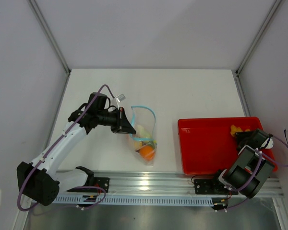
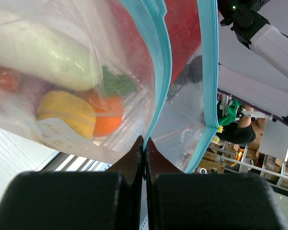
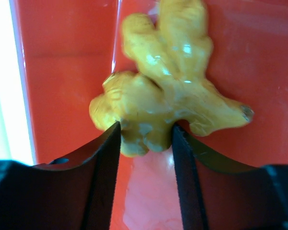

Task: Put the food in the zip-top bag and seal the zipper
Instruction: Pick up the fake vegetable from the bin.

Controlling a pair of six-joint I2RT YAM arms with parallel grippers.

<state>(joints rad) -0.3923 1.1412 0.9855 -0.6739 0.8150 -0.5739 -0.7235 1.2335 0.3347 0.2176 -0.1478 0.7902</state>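
My left gripper [image 1: 129, 125] [image 2: 145, 141] is shut on the light-blue zipper [image 2: 161, 62] [image 1: 149, 112] and holds the clear zip-top bag [image 1: 144, 136] up with its mouth open. Inside the bag lie an orange round fruit [image 2: 108, 122] [image 1: 147, 151], a yellow piece [image 2: 67, 112] and a white piece [image 2: 43, 52]. My right gripper [image 3: 146, 129] [image 1: 244, 136] is down in the red tray [image 1: 206, 143], its fingers pressed against both sides of a knobbly yellow piece [image 3: 168, 86] [image 1: 237, 129] of food that rests on the tray floor.
The tray wall [image 3: 62, 72] runs close behind the yellow piece. A metal rail [image 1: 173, 184] crosses the table's near edge between the arm bases. White walls enclose the table at the back and sides.
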